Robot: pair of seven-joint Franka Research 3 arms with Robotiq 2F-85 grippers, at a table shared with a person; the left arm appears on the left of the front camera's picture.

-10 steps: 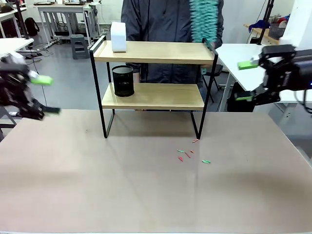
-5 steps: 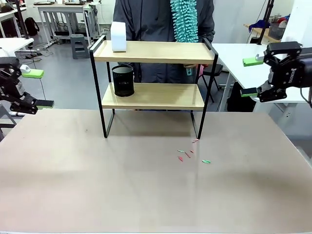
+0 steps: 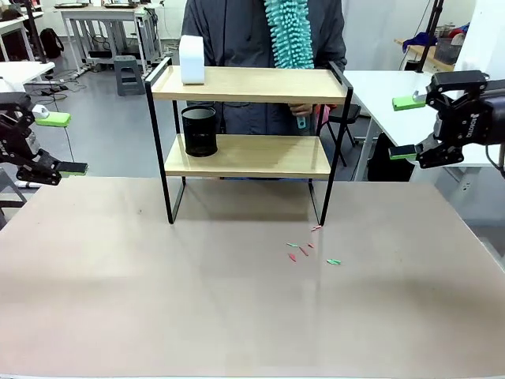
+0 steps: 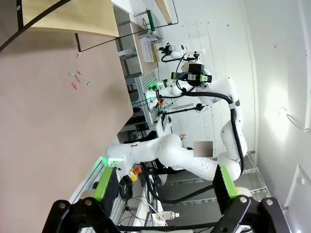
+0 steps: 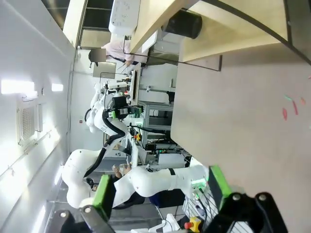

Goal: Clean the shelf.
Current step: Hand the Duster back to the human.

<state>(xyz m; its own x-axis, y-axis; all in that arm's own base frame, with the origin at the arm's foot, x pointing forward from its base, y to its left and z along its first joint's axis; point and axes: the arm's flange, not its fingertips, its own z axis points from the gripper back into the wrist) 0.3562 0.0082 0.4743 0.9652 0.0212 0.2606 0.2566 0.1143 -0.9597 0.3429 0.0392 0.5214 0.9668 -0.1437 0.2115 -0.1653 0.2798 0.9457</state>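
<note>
The shelf (image 3: pixel 246 84) stands at the middle far side of the table, two light boards in a black frame. A white box (image 3: pixel 192 59) sits on its top board and a black mesh cup (image 3: pixel 199 131) on the lower one. Behind it a person holds a teal duster (image 3: pixel 288 31) above the top board. My left gripper (image 3: pixel 61 143) hangs open at the far left edge, away from the shelf. My right gripper (image 3: pixel 404 126) hangs open at the far right. In the wrist views, the left gripper (image 4: pixel 164 187) and the right gripper (image 5: pixel 161 189) both hold nothing, with the shelf (image 4: pixel 73 17) (image 5: pixel 228 24) far off.
Several small red and green scraps (image 3: pixel 309 251) lie on the table in front of the shelf's right leg, also seen as scraps (image 4: pixel 77 80) (image 5: pixel 291 107). White tables (image 3: pixel 379 87) and other furniture stand behind. The near tabletop (image 3: pixel 237 316) is bare.
The person has moved the duster leftwards, from the shelf's right end towards its middle. The left gripper has risen a little at the far left edge. The right one has barely moved.
</note>
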